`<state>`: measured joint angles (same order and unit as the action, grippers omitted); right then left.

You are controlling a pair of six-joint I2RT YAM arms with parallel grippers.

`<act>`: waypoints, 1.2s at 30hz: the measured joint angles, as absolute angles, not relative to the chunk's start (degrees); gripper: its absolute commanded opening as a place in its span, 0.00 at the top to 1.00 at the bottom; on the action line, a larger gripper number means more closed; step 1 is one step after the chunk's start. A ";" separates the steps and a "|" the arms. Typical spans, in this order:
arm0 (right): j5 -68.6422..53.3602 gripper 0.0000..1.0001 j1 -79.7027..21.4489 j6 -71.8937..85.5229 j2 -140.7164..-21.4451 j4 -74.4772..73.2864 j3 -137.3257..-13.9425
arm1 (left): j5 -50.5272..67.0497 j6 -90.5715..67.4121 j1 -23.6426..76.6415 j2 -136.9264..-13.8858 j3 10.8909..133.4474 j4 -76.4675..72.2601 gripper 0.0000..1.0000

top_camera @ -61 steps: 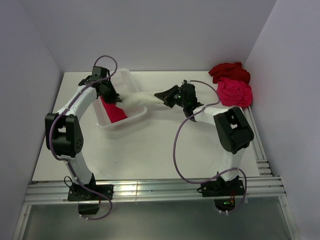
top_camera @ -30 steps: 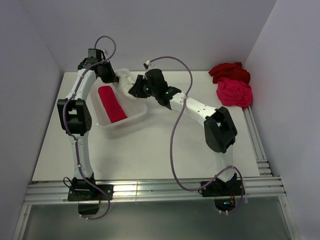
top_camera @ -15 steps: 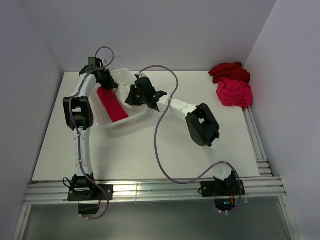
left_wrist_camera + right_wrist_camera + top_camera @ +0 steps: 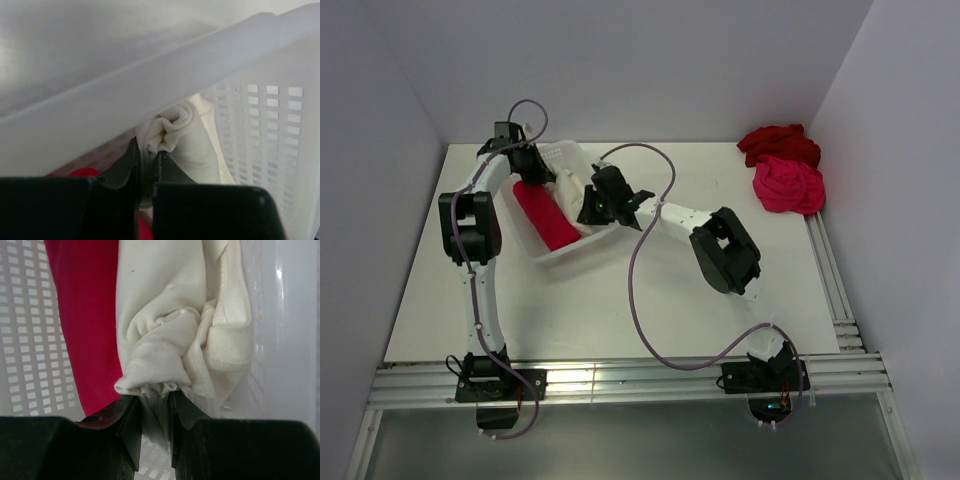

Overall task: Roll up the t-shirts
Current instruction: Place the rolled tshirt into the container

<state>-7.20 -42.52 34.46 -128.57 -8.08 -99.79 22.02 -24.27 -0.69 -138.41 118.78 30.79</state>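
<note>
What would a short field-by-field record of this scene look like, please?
left gripper: shut on the cream-white t-shirt
right gripper: shut on the same shirt
cream-white t-shirt: bunched, held inside the basket
pink-red roll: lying in the basket beside it
dark red t-shirt: crumpled, far right corner of the table
hot pink t-shirt: crumpled, just in front of the dark red one

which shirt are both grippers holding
The cream-white t-shirt, pinched by the left gripper and right gripper in the basket. The pink-red roll lies beside it; the dark red shirt and hot pink shirt sit apart.
</note>
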 measured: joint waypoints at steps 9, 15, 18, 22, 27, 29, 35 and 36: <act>-12.05 1.00 -40.21 30.00 -116.55 -8.51 -82.74 | 16.51 -27.16 3.09 -124.18 98.91 30.13 1.00; -21.69 1.00 -30.44 22.98 -114.80 -14.35 -80.93 | 11.20 -30.85 7.46 -112.12 85.21 26.17 1.00; -24.36 1.00 -26.94 21.10 -114.76 -16.16 -81.12 | 11.25 -31.31 8.93 -110.04 84.40 25.91 1.00; -24.53 1.00 -27.70 21.12 -113.82 -16.64 -79.94 | 11.60 -30.50 9.93 -112.55 87.90 27.03 1.00; -21.80 1.00 -33.08 22.90 -110.87 -14.98 -76.09 | 12.62 -28.91 9.85 -116.75 91.44 29.02 1.00; -20.58 1.00 -34.68 23.68 -109.80 -14.22 -74.74 | 13.32 -28.21 9.85 -117.58 92.23 30.26 1.00; -17.63 0.91 -35.83 25.47 -106.28 -13.06 -70.67 | 15.22 -27.22 9.87 -118.30 93.01 32.73 1.00; -17.37 0.86 -35.86 25.47 -105.95 -13.06 -70.39 | 15.40 -27.09 9.87 -118.54 93.23 33.12 1.00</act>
